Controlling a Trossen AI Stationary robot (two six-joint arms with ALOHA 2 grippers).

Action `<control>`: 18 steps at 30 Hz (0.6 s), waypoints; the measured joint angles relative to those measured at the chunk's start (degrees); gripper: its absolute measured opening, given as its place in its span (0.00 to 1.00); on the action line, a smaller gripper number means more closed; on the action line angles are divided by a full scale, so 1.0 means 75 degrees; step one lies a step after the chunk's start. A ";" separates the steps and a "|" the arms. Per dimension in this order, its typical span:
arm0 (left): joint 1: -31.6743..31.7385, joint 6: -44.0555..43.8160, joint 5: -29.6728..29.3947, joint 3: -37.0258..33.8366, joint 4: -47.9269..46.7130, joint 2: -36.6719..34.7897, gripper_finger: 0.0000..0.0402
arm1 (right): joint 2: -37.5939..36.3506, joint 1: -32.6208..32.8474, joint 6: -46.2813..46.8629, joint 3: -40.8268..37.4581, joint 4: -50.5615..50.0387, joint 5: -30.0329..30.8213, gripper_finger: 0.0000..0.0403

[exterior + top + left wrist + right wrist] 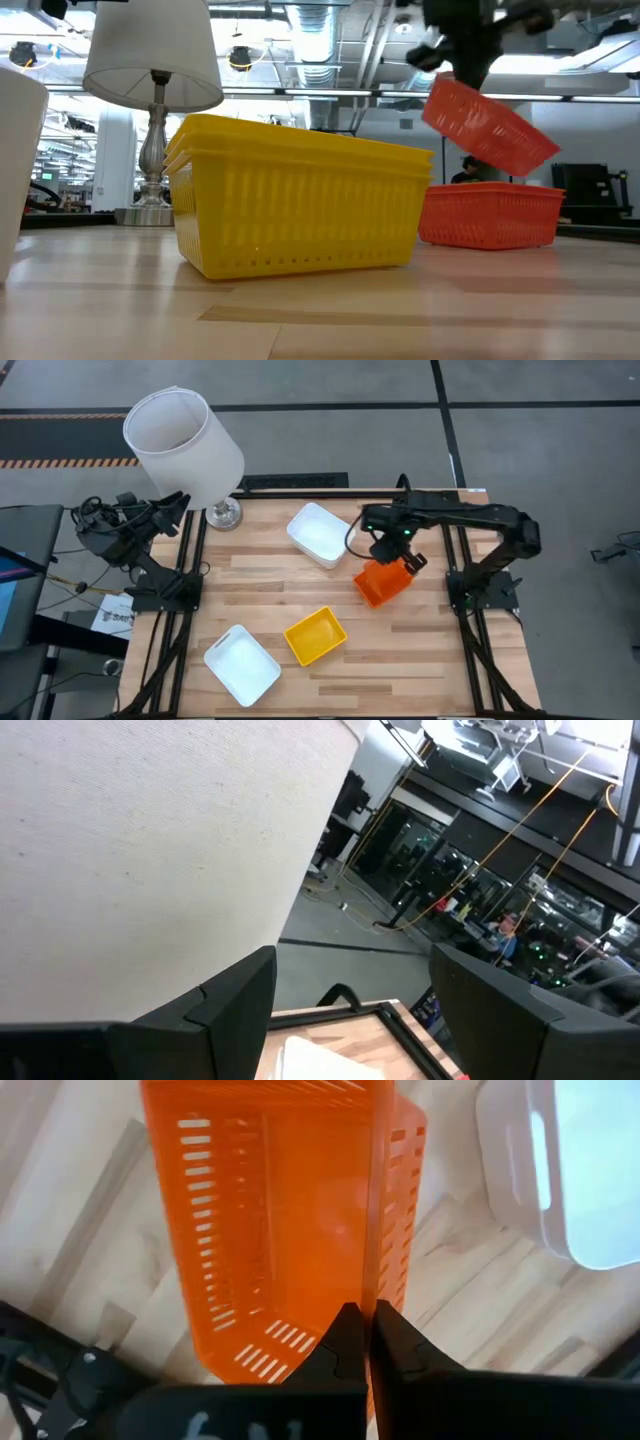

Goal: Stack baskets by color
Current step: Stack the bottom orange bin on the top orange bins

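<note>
My right gripper (397, 556) is shut on an orange basket (488, 125), which hangs tilted over a second orange basket (490, 215) standing on the table right of centre. Nested yellow baskets (315, 635) rest on their base toward the near edge. One white basket (320, 532) sits at the far middle, another (242, 663) at the near left. My left gripper (350, 1010) waits open off the table's far left corner, beside the lampshade (185, 445). My right gripper pinches one side wall of the orange basket (378, 1280) at its rim, one finger inside the basket and one outside. The fingers come from above, pointing down. The basket is lifted clear and hangs tilted below them.
A lamp with a large white shade stands on its metal foot (224, 513) at the table's far left corner. Bare wood (440, 660) lies at the near right. The arms' frames run along the left and right table edges.
</note>
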 joint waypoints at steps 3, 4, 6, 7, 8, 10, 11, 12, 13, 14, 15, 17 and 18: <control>0.0000 -0.0002 0.0008 0.0000 0.0000 0.0000 0.63 | 0.0281 -0.0118 -0.0035 0.0000 0.0037 -0.0006 0.02; 0.0000 -0.0003 0.0017 0.0000 -0.0001 0.0000 0.63 | 0.0342 -0.0140 -0.0096 0.0000 0.0024 -0.0008 0.02; -0.0003 -0.0006 0.0041 0.0000 -0.0015 0.0000 0.63 | 0.0480 -0.0123 -0.0210 0.0000 -0.0028 -0.0008 0.02; -0.0002 -0.0006 0.0046 0.0000 -0.0015 0.0000 0.63 | 0.0561 -0.0109 -0.0211 0.0000 -0.0055 -0.0012 0.02; -0.0003 -0.0012 0.0062 0.0000 -0.0015 0.0000 0.63 | 0.0635 -0.0105 -0.0209 0.0000 -0.0084 -0.0034 0.02; -0.0001 -0.0075 0.0070 0.0000 -0.0012 0.0001 0.63 | 0.0781 -0.0058 -0.0215 0.0000 -0.0146 -0.0158 0.02; -0.0002 -0.0123 0.0067 0.0000 -0.0012 0.0001 0.63 | 0.0852 -0.0041 -0.0241 0.0000 -0.0157 -0.0194 0.02; 0.0000 -0.0153 0.0069 0.0000 -0.0015 0.0000 0.63 | 0.0924 -0.0022 -0.0307 0.0000 -0.0171 -0.0214 0.02; -0.0002 -0.0188 0.0070 0.0000 -0.0015 0.0000 0.63 | 0.0979 -0.0004 -0.0391 0.0000 -0.0168 -0.0212 0.02; -0.0001 -0.0199 0.0067 0.0000 -0.0012 0.0001 0.63 | 0.1034 -0.0003 -0.0487 0.0000 -0.0156 -0.0212 0.02; -0.0002 -0.0198 0.0066 0.0000 -0.0015 0.0001 0.63 | 0.1089 -0.0008 -0.0566 0.0000 -0.0150 -0.0217 0.02; -0.0002 -0.0198 0.0065 0.0000 -0.0018 0.0001 0.63 | 0.1212 -0.0010 -0.0612 0.0000 -0.0158 -0.0223 0.02; -0.0003 -0.0198 0.0064 0.0000 -0.0018 0.0000 0.63 | 0.1267 -0.0010 -0.0614 0.0000 -0.0161 -0.0223 0.02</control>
